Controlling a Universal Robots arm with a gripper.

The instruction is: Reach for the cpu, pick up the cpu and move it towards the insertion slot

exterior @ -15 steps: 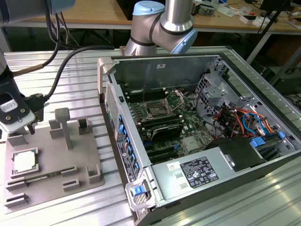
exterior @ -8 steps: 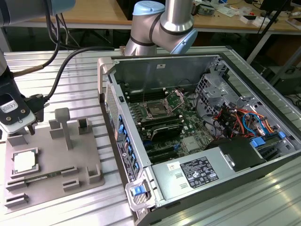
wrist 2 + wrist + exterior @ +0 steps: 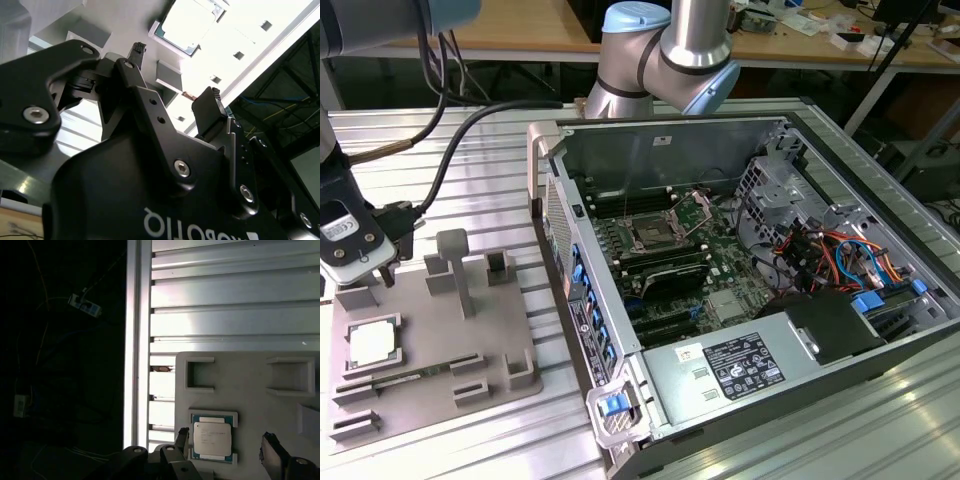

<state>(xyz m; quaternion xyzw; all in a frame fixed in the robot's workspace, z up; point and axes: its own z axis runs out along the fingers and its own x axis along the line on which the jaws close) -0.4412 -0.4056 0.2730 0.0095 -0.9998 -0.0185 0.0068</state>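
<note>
The cpu (image 3: 372, 343) lies flat in a square recess of the grey tray (image 3: 430, 325), silvery top up, at the exterior view's left. My wrist, with its white camera block (image 3: 345, 240), hangs just above and behind the chip. In the first wrist view the cpu (image 3: 212, 441) sits between the two black fingers (image 3: 181, 440), and my gripper (image 3: 224, 439) is open and apart from it. The second wrist view shows the gripper (image 3: 175, 72) open, with the cpu (image 3: 187, 25) beyond its tips. The insertion slot (image 3: 650, 235) is on the motherboard inside the open computer case.
The grey tray carries upright posts (image 3: 455, 265) and small brackets (image 3: 520, 368) to the right of the chip. The open computer case (image 3: 760, 350) fills the middle and right, its side wall (image 3: 580, 290) facing the tray. The ribbed metal table's edge (image 3: 137, 340) runs close to the tray.
</note>
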